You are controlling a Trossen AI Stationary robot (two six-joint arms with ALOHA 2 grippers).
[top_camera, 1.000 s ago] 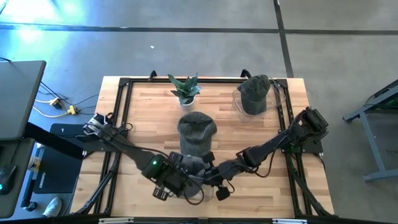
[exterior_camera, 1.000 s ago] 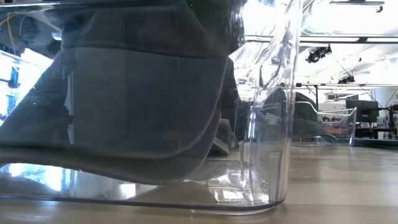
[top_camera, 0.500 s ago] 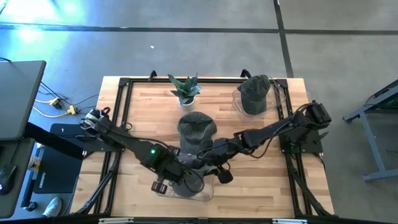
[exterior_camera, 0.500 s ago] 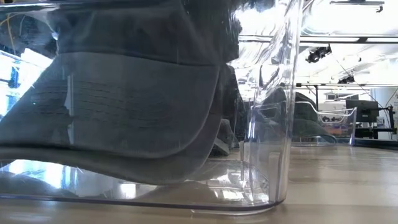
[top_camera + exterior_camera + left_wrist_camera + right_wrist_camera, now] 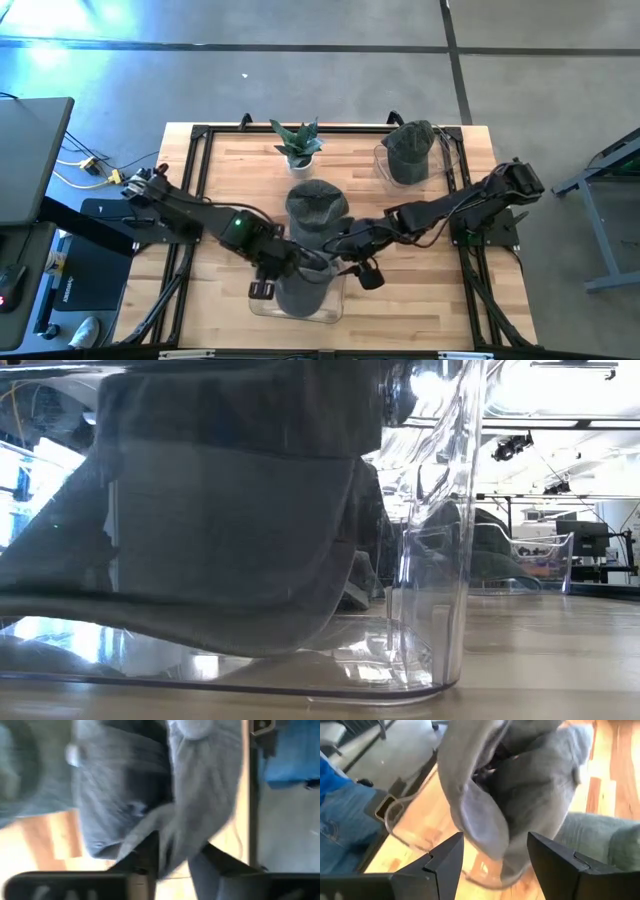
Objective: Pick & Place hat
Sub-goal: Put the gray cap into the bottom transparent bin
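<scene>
Two end effectors at hat (image 5: 300, 287), left end effector (image 5: 172, 862) gripping fabric, right end effector (image 5: 495, 857) clear.

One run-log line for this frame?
phase: placing | hat: in clear bin | right gripper: open, off hat | left gripper: fabric between fingers | spare hats: two

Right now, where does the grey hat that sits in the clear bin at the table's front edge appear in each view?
High view: grey hat at bottom centre, inside the clear bin.
Low view: it fills the left half, seen through the bin's wall.
Left wrist view: it spans the upper middle.
Right wrist view: centre and top, past the open right pincer.
Shared landmark: the clear bin.
</scene>
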